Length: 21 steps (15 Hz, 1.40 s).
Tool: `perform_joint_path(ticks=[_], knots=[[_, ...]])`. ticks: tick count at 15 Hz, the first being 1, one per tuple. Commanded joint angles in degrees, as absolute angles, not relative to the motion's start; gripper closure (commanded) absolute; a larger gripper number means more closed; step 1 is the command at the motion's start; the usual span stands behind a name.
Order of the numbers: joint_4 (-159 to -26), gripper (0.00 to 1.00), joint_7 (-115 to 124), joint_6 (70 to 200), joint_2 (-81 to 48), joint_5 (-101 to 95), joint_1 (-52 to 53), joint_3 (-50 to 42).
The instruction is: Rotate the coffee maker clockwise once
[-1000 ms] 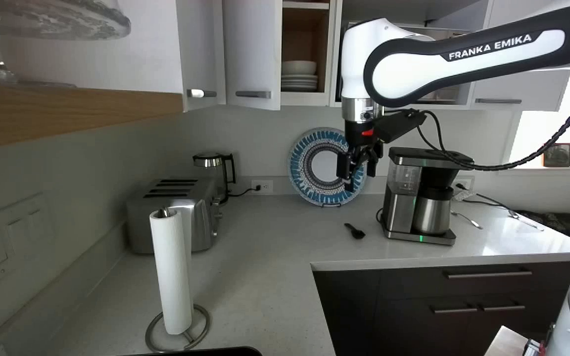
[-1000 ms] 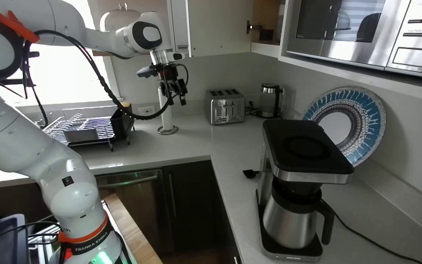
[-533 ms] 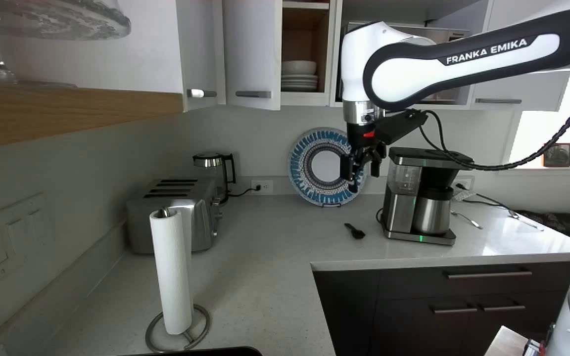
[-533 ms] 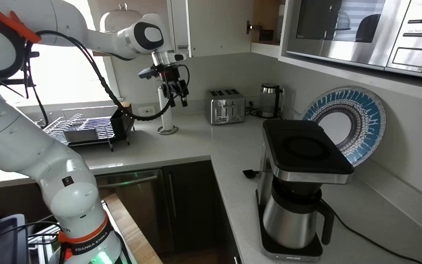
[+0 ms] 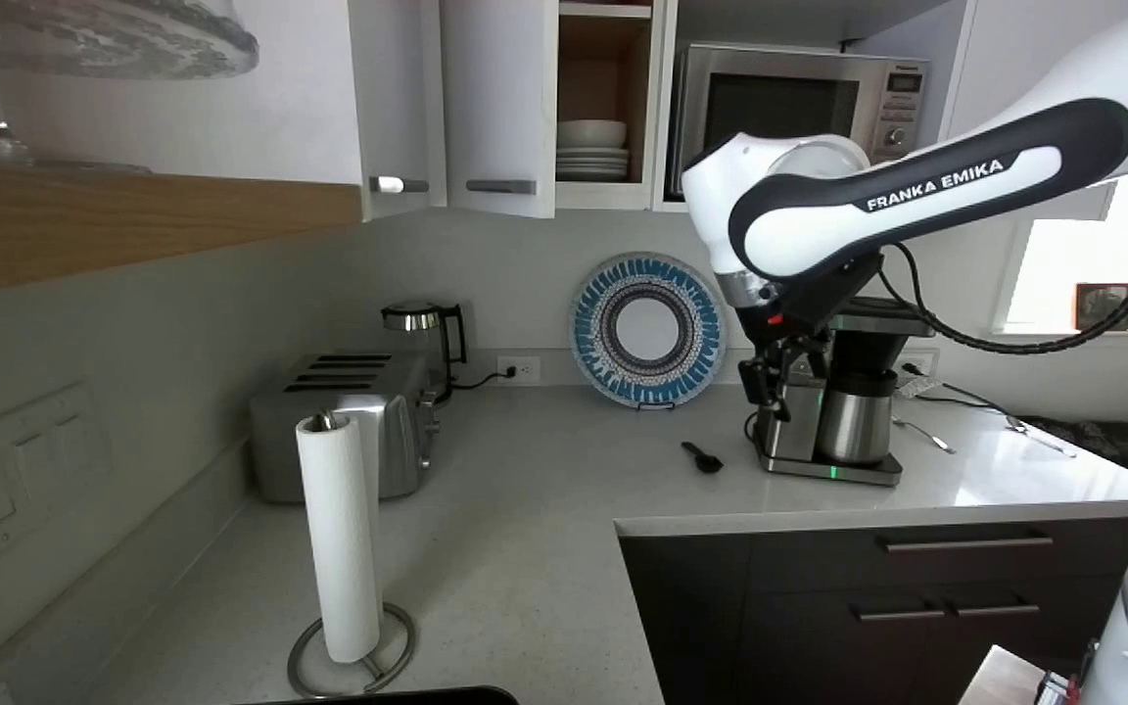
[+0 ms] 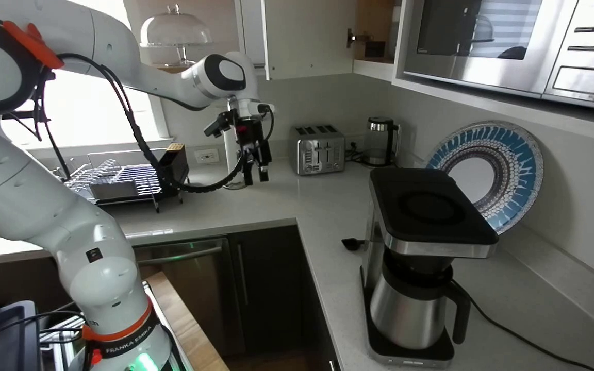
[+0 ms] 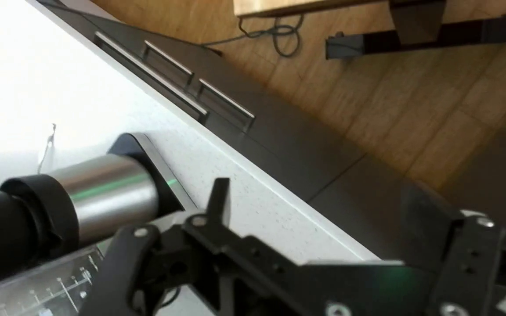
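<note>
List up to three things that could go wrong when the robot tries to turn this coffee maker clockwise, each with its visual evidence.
1. The dark cord beside the coffee maker might snag or stop the turn.
2. The metal carafe, its handle jutting past the base, could shift or be knocked.
3. The black scoop lying near the coffee maker could be pushed along or wedged beneath it.
</note>
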<state>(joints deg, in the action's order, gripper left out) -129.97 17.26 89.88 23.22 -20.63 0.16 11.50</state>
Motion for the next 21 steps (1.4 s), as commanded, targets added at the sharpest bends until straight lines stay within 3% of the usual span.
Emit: perform_joint_path(ticks=[1,5,11,14,15,21], knots=[[-137.4,0.0,20.6,87.3,25.3,-25.5,0.3,10.7],[-146.1,0.0,23.7,89.5,27.1,-27.7,0.2,9.0],[-159.5,0.0,25.9,110.4,29.8,-35.0,-4.8,1.6],[-158.3,0.0,23.6,121.7,25.1,-41.6,-10.0,-3.5],[-158.6,0.0,24.7,116.7,27.1,-38.2,-7.8,-0.6],[-158.1,0.0,24.3,117.6,26.6,-38.6,-8.5,-0.2]])
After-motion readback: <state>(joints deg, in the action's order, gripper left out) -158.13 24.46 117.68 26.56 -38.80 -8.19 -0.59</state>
